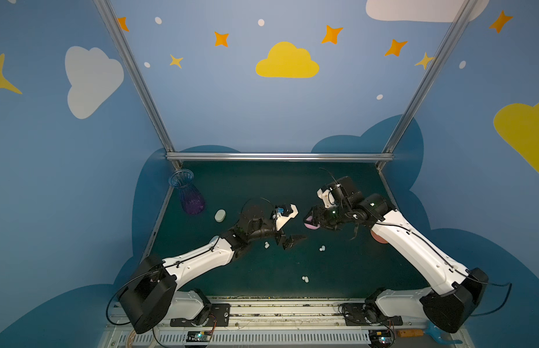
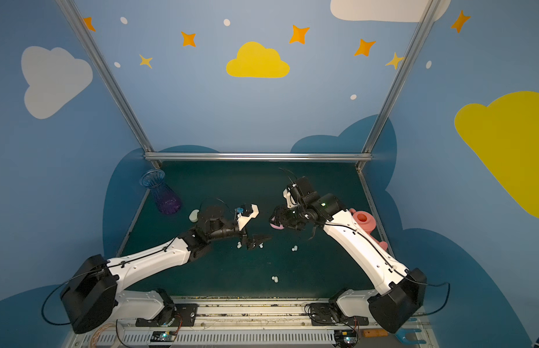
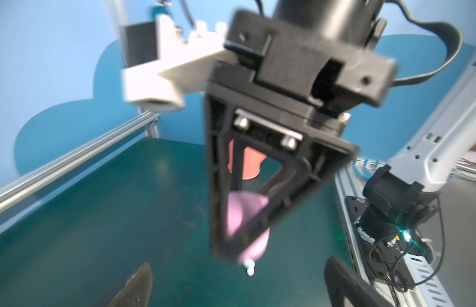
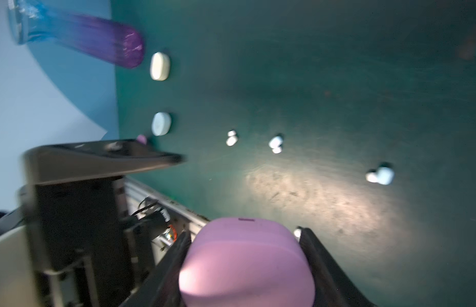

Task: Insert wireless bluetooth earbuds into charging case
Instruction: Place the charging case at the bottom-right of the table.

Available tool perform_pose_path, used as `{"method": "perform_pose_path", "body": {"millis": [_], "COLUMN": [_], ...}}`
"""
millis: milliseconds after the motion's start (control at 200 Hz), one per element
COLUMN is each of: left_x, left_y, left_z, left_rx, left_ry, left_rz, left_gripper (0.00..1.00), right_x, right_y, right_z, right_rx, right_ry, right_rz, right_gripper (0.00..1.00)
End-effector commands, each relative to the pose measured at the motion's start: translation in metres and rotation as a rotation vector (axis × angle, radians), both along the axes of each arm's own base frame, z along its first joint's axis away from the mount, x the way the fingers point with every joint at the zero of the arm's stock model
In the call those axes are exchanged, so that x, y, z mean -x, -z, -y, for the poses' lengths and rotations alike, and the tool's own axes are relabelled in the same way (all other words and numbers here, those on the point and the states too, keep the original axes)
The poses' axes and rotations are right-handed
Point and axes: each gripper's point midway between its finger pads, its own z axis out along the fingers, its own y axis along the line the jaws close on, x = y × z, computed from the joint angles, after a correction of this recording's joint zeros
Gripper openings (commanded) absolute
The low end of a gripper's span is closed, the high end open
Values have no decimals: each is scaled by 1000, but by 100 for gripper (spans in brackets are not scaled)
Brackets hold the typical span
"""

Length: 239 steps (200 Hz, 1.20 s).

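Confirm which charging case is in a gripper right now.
The pink case, clamped in the right gripper. The cream case by the vase and the pale blue case lie free on the mat.

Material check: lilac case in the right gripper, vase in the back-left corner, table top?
Lilac case: looks like moulded plastic with a satin finish. It shows a soft, broad highlight, a faint lid seam and no sharp reflections.
Vase: translucent and ribbed, blue fading to purple. It could be glass or clear plastic; the views cannot settle which.
Table top: dark green matte mat with scuffs, possibly rubber or a felt-like material.
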Motion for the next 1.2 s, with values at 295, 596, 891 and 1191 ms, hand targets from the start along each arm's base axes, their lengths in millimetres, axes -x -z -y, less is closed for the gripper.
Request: {"method": "perform_pose_path", "body": {"millis": [295,596,891,1191], "left_x": [-49,-65,-70,-64], "left_y": [36,44,54,57], "left_z": [-92,-126,-144,-157], "left_rx": [-88,-58,-37,-37], "left_ry": [-579,-716,-811,-855], "left_rz": [-237,-408,-501,-548], "left_gripper": [100,100,100,100], "right_x": [0,16,31,40], "right_y": [102,157,193,208], "right_z": [112,150,163,169], "right_rx": [316,331,361,393], "right_ry": [244,409,463,474], "right_rz": [-49,-124,-213,-247], "right_gripper": [43,45,46,56]}}
